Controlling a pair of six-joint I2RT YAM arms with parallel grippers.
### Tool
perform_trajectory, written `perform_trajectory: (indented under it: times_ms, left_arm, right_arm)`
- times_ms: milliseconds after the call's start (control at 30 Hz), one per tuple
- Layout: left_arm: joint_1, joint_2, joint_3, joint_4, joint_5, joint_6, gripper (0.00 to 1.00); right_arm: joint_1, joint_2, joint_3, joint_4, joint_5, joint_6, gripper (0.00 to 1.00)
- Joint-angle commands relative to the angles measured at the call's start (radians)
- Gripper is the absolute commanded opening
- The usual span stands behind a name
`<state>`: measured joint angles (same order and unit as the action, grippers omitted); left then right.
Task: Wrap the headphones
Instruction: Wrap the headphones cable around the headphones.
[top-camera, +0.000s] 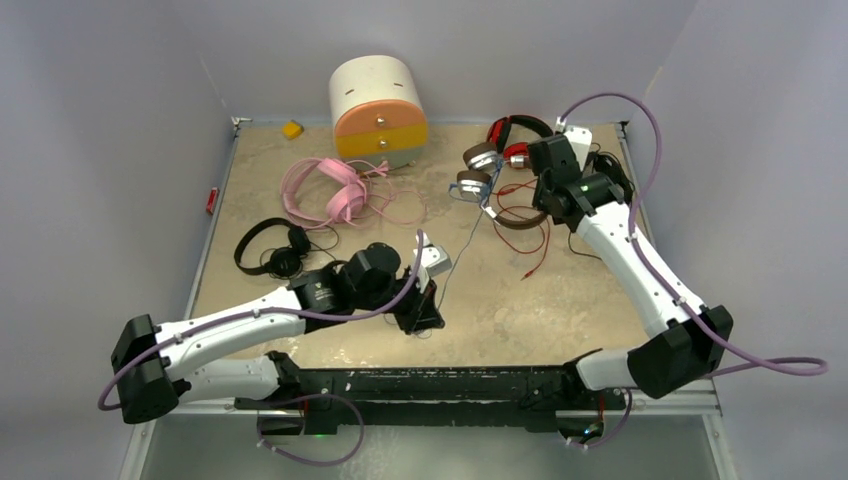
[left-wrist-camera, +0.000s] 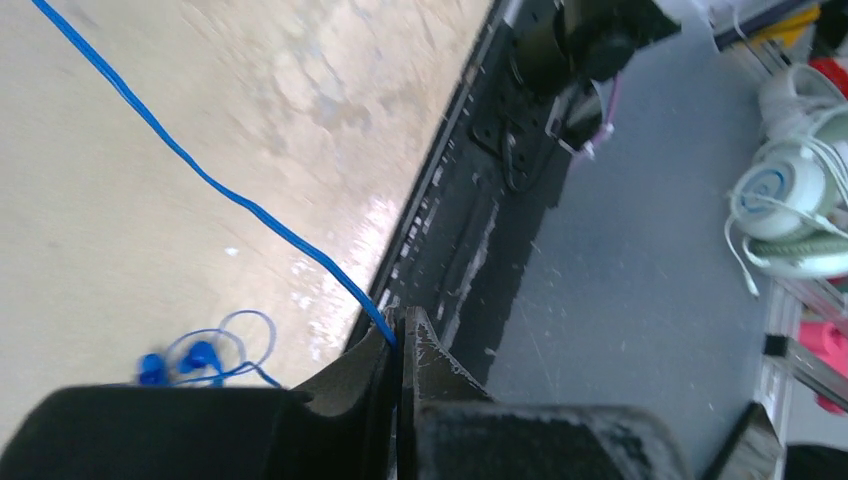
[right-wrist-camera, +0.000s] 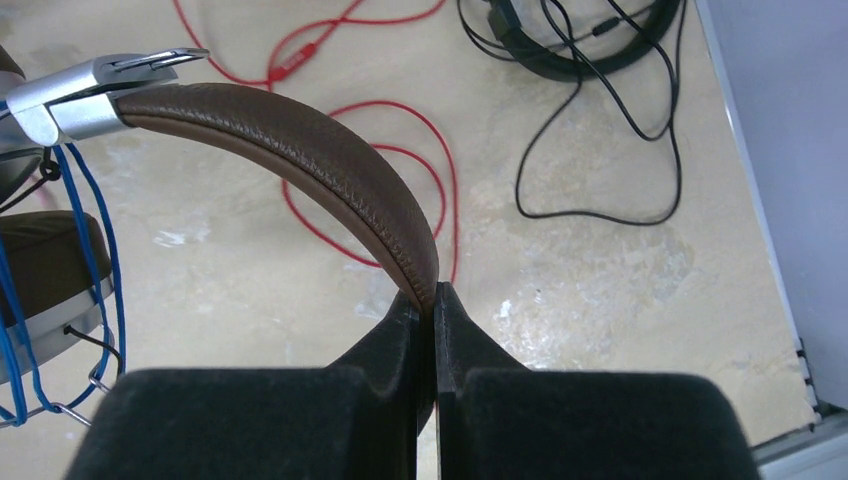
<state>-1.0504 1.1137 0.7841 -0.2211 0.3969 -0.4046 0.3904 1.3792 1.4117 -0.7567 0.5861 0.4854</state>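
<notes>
Both pairs closed tight: left fingers (left-wrist-camera: 352, 398) on blue cable (left-wrist-camera: 200, 172), right fingers (right-wrist-camera: 398, 340) on brown headphones (right-wrist-camera: 300, 140).

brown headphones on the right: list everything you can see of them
The brown headphones have a padded, stitched, leather-look headband, silver metal hinges and brown ear cups. They hang over the right half of the table, next to the red headphones. The right gripper is shut on the headband. A thin blue cable loops around the cup end and runs across the table into the shut left gripper.
</notes>
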Motion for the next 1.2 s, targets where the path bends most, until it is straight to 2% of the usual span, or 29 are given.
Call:
perform_trajectory:
  times_ms: [0,100,267,467,633,800,967,1167]
  left_arm:
    - [-0.003,-0.043,0.165,-0.220,-0.201,0.079,0.00]
    - [-0.003,-0.033,0.256,-0.325,-0.278,0.118,0.00]
    - [-0.002,-0.017,0.396,-0.421,-0.430,0.203,0.00]
    - [-0.002,0.014,0.509,-0.427,-0.529,0.328,0.00]
    - [0.000,0.055,0.601,-0.463,-0.647,0.426,0.00]
    - [0.000,0.078,0.624,-0.416,-0.747,0.540,0.00]
    - [0.001,0.105,0.624,-0.328,-0.754,0.610,0.00]
    - [0.017,0.123,0.616,-0.239,-0.694,0.603,0.00]
  right_arm:
    - [-0.006,-0.067,-0.078,0.068,0.093,0.003,0.00]
    - [-0.005,-0.076,-0.147,0.087,0.136,-0.002,0.00]
    - [0.009,-0.088,-0.227,0.021,0.066,0.037,0.00]
    - [0.104,-0.097,-0.311,-0.006,-0.013,-0.029,0.00]
    - [0.168,-0.109,-0.308,-0.050,-0.111,-0.097,0.00]
    - [0.197,-0.126,-0.270,-0.120,-0.179,-0.119,0.00]
    - [0.253,-0.126,-0.248,-0.172,-0.256,-0.141,0.00]
    - [0.291,-0.151,-0.270,-0.147,-0.351,-0.170,0.00]
